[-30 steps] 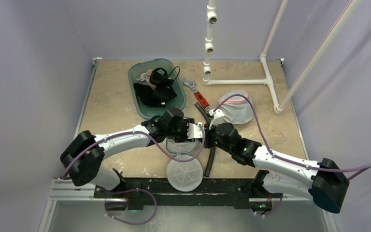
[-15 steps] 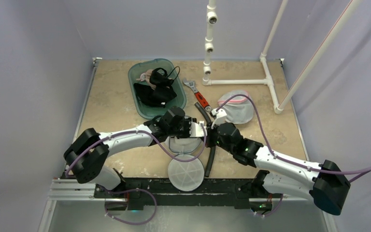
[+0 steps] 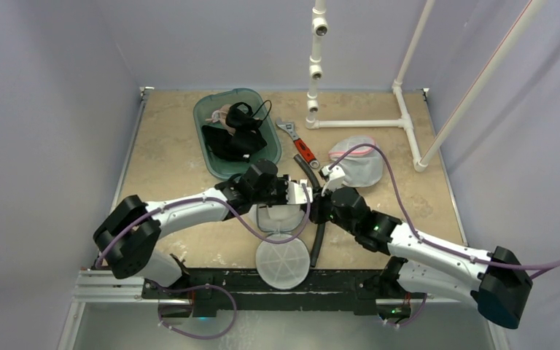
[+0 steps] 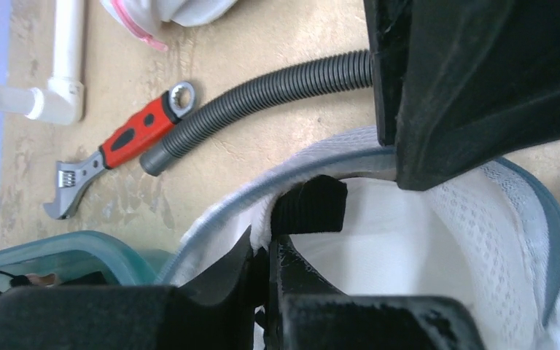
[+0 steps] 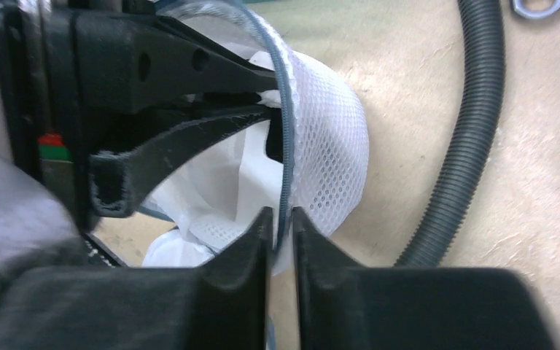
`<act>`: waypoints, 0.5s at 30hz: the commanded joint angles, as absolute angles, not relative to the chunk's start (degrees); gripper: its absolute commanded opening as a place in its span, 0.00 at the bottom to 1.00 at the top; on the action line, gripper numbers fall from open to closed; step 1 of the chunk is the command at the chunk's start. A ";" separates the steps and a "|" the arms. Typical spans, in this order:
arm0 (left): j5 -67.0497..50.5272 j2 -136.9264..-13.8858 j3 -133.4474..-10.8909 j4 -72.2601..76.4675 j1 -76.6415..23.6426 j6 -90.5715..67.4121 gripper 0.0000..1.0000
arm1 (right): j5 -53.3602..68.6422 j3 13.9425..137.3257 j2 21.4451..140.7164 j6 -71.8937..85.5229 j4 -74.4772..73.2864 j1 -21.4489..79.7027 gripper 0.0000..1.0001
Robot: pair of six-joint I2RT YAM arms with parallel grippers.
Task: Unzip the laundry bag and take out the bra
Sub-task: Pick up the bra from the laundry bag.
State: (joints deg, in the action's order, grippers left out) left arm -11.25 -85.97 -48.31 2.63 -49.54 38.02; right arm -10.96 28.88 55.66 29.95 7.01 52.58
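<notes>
At the centre of the top view, the white mesh laundry bag (image 3: 280, 219) sits on the tabletop (image 3: 175, 160). The left gripper (image 4: 266, 246) has its jaws clenched on white and black fabric inside the bag. The right gripper (image 5: 282, 219) pinches the bag's blue-grey rim close beside it. White fabric (image 4: 390, 237) lies inside.

**No legible text**

No words, nos., brand marks or signs can be read in any view. Small red/green mark (image 5: 51, 145) in right wrist view is too blurred to tell if it's a label
</notes>
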 commanded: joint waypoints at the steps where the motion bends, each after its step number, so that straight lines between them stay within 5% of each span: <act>1: -11.90 -79.73 -49.66 3.03 -49.66 36.79 0.00 | -12.32 29.73 53.69 30.69 6.24 52.92 0.31; 4: -12.11 -77.08 -49.59 1.75 -49.70 36.65 0.00 | -12.58 30.39 52.81 31.57 5.86 52.96 0.45; 15: -13.17 -72.20 -50.16 -6.69 -49.77 37.88 0.00 | -15.14 32.23 49.89 34.17 6.37 52.94 0.51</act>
State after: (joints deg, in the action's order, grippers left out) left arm -11.38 -74.61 -48.31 -3.46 -49.58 37.21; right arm -11.68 29.32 50.89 32.64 5.87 52.60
